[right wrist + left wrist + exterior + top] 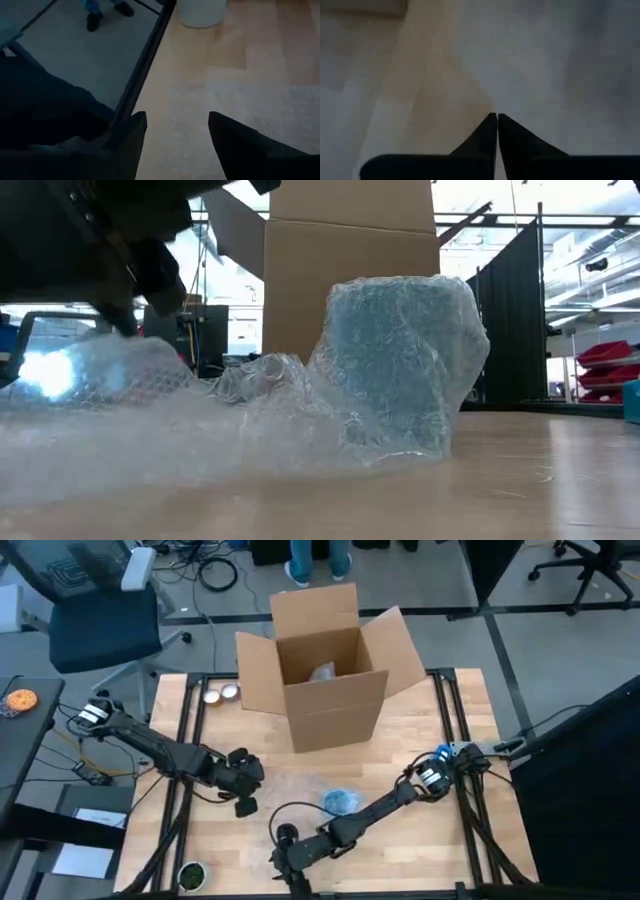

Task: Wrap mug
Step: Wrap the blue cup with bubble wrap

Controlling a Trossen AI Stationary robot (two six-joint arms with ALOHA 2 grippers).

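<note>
The mug sits mid-table, half-draped in bubble wrap. Left gripper is pressed together on the sheet's edge, right gripper spread nearby. Next, probably fold over.

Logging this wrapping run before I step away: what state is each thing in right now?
cardboard box: upright, flaps open.
mug: upright, draped in bubble wrap.
bubble wrap: spread loosely across the table beside the mug.
left gripper: fingers shut, at the wrap.
right gripper: fingers open, holding nothing, at the table's near edge.
</note>
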